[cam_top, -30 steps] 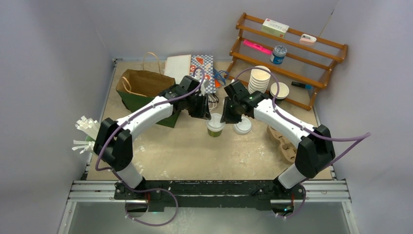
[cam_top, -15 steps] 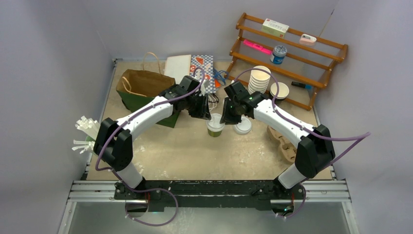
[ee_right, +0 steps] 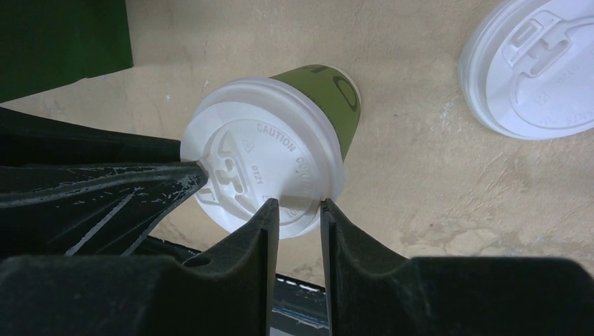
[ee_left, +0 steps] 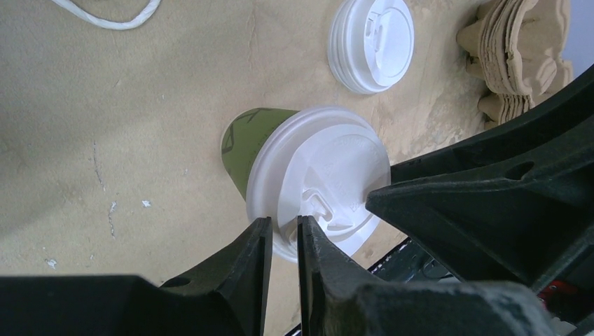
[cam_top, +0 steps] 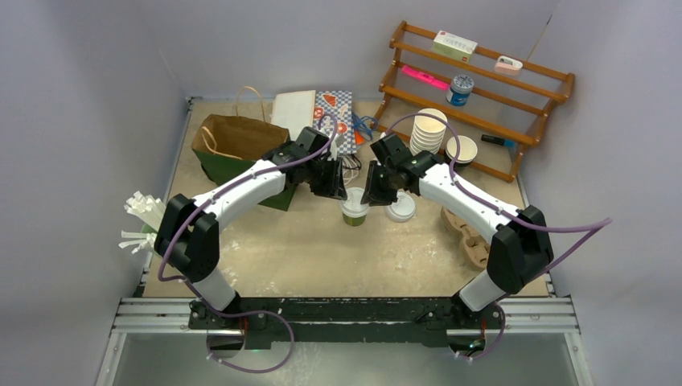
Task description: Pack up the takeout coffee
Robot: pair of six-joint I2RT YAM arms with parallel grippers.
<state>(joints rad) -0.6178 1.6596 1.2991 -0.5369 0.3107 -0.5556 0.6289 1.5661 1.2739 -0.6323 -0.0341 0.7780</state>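
Jaws narrowly parted, gripping nothing, left tool (ee_left: 284, 227) and right tool (ee_right: 298, 208) bear on opposite lid edges of the takeout coffee (ee_left: 319, 175), likely sealing it.

White arms (cam_top: 241, 189), black joints (cam_top: 515, 253), purple cables (cam_top: 575, 237)

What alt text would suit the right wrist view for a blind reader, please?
An olive-green takeout coffee with a white lid stands on the table; the right gripper, fingers narrowly parted, meets the lid's near rim, the left gripper its left side. Loose white lids lie upper right.
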